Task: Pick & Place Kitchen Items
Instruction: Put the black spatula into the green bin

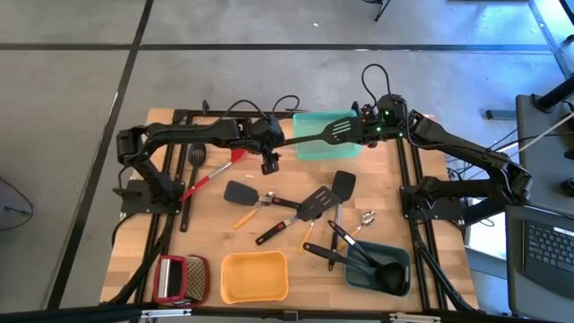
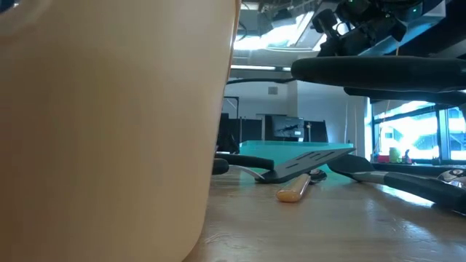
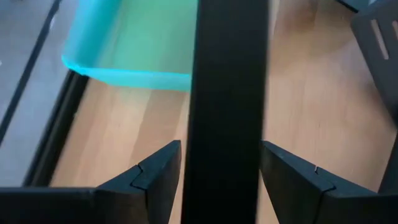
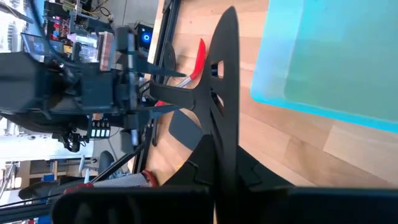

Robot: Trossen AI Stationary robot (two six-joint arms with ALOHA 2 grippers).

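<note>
Above the teal tray [image 1: 316, 148], right tool [image 1: 361, 131] (clamped) holds slotted spatula [image 1: 339, 129].

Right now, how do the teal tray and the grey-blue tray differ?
The teal tray sits at the table's far edge between the two grippers; the grey-blue tray sits at the near edge on the right arm's side. The teal tray looks bare inside, with a black slotted turner held above it; the grey-blue tray already holds black utensils. Both are rectangular open trays.

Grey floor [image 1: 269, 22] with dark seams around table; bright windows [image 2: 419, 138] behind, laptop [image 1: 547, 242] beside table
</note>
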